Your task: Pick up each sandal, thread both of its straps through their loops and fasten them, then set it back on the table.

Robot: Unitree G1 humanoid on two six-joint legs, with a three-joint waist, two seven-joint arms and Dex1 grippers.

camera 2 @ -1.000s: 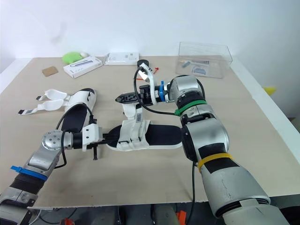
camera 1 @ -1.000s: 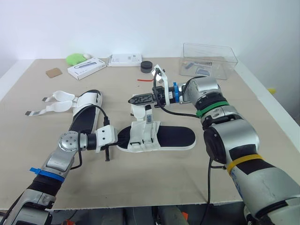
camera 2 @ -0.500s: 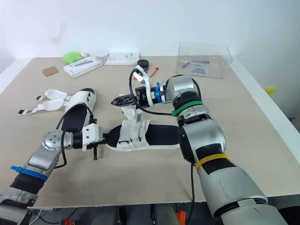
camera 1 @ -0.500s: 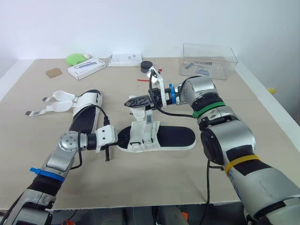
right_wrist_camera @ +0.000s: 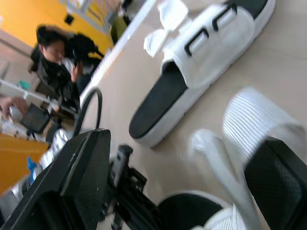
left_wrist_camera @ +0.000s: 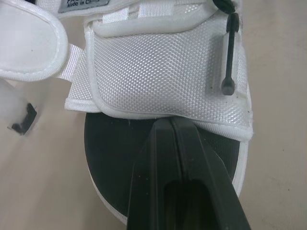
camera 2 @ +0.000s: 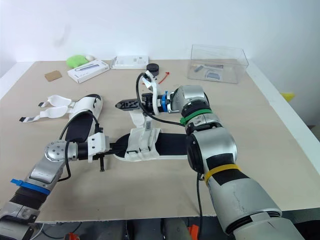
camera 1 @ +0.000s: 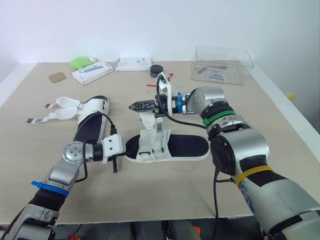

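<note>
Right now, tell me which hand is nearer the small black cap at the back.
Right. The right hand hangs above the strap of the middle sandal, a little short of the black cap; the left hand is at that sandal's toe end, nearer the robot.

2 head eyes looking down over table [camera 1: 175, 192], wrist views close, sharing the sandal [camera 1: 172, 148]

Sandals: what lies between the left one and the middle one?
The left hand lies there, beside the left sandal, its fingers on the footbed of the middle sandal. The left eye view shows this.
</note>
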